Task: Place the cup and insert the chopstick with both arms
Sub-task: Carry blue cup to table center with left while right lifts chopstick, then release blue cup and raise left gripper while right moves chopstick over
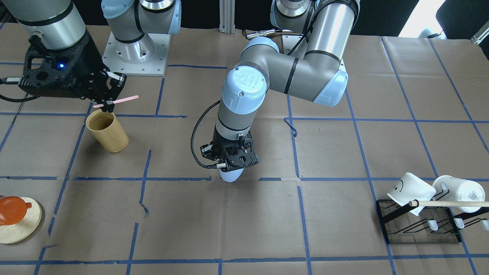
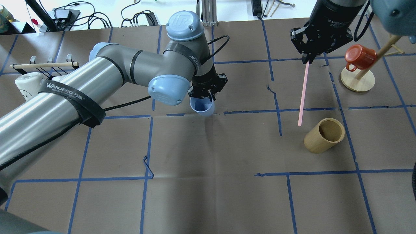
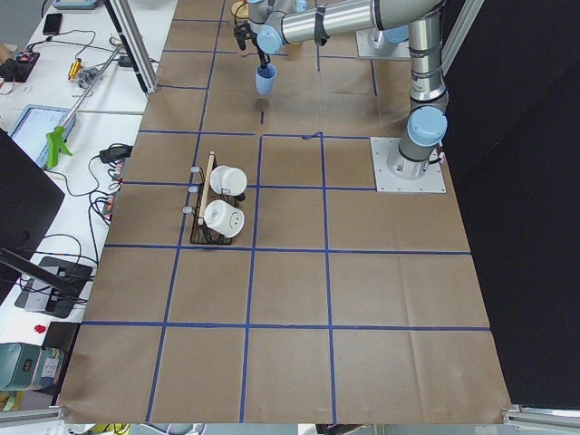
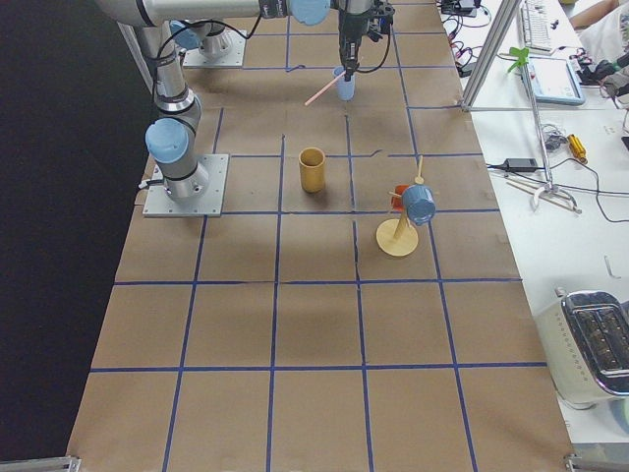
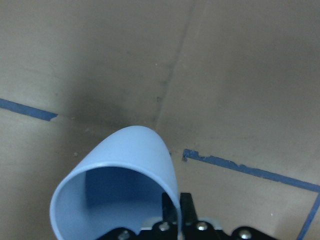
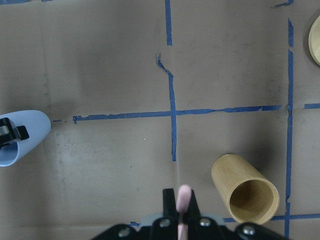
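The light blue plastic cup hangs tilted from the left hand, whose fingers are pinched narrow on its rim, one inside and one outside, near the middle of the brown paper tabletop taped with blue lines. Its base is clear of the paper. The right hand is clamped on the top end of a thin pink chopstick, which slants down in the air. Its free tip is outside the open-topped bamboo cylinder cup, which stands upright well apart from the blue cup. A red mug hangs on a wooden peg stand nearby, and white mugs rest on a black wire rack.
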Robot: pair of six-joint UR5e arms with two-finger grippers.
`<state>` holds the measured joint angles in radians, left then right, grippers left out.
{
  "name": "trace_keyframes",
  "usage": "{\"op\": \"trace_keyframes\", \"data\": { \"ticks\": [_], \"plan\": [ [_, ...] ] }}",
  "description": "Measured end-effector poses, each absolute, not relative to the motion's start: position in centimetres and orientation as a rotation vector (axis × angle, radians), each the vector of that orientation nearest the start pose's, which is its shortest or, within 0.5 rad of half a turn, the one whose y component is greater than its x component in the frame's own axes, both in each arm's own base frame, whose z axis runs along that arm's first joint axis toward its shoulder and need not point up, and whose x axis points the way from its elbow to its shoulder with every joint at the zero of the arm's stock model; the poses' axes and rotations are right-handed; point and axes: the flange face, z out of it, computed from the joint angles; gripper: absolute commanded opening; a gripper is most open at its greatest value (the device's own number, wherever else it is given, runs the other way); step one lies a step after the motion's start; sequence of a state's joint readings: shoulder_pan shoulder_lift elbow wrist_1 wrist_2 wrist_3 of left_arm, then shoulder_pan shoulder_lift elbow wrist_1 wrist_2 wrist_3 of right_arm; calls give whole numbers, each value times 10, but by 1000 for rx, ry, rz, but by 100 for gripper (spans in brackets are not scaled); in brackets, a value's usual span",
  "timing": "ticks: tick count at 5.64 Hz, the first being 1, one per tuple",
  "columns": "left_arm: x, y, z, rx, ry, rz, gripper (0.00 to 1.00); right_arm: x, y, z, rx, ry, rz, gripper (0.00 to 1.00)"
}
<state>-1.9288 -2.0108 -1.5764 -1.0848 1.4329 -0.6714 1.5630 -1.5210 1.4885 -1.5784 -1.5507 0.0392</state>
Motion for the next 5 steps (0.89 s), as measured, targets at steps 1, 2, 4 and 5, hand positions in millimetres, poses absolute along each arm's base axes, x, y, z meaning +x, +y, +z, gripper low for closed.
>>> {"op": "trace_keyframes", "data": {
  "ticks": [1, 2, 4, 5],
  "plan": [
    [-369, -546, 272, -494, 3234, 72, 98, 131, -516, 501, 73, 3119, -91, 7],
    [-371, -547, 268, -479, 3233, 74, 99, 131, -517, 500, 73, 3118, -105, 7],
    [-357, -554, 306, -458, 3257, 2, 99, 131, -517, 499, 74, 3116, -112, 7],
    [-328, -555, 344, -445, 3263, -28, 99, 132, -517, 499, 76, 3115, -113, 6]
  ]
}}
